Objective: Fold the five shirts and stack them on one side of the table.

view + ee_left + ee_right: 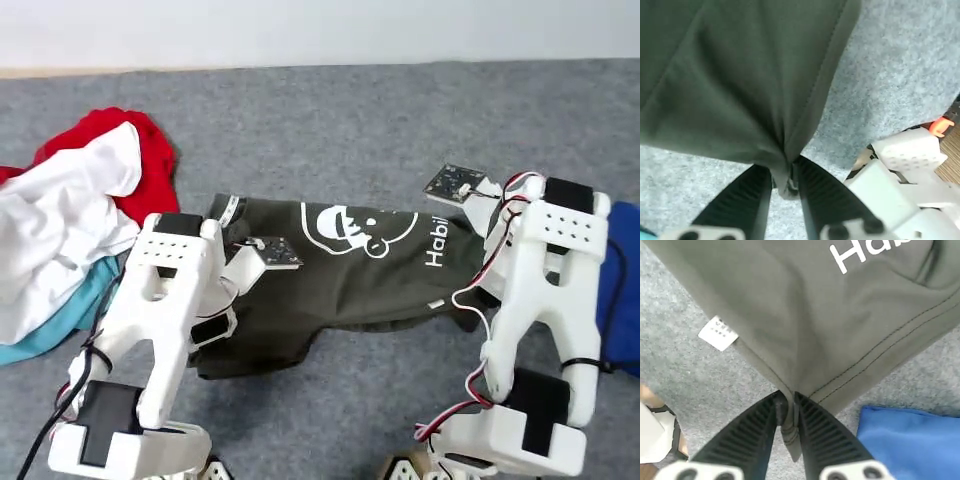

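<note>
A dark olive shirt with a white print lies stretched between the two arms in the middle of the grey table. My left gripper is shut on a pinched fold of the olive shirt at its left side. My right gripper is shut on a pinched edge of the olive shirt near a small white tag, at its right side. A pile of a red shirt, a white shirt and a teal shirt sits at the left.
A blue shirt lies at the right edge of the table, and the blue shirt sits close beside my right gripper. Grey carpet-like tabletop stretches behind the olive shirt. White parts of my left arm stand near my left gripper.
</note>
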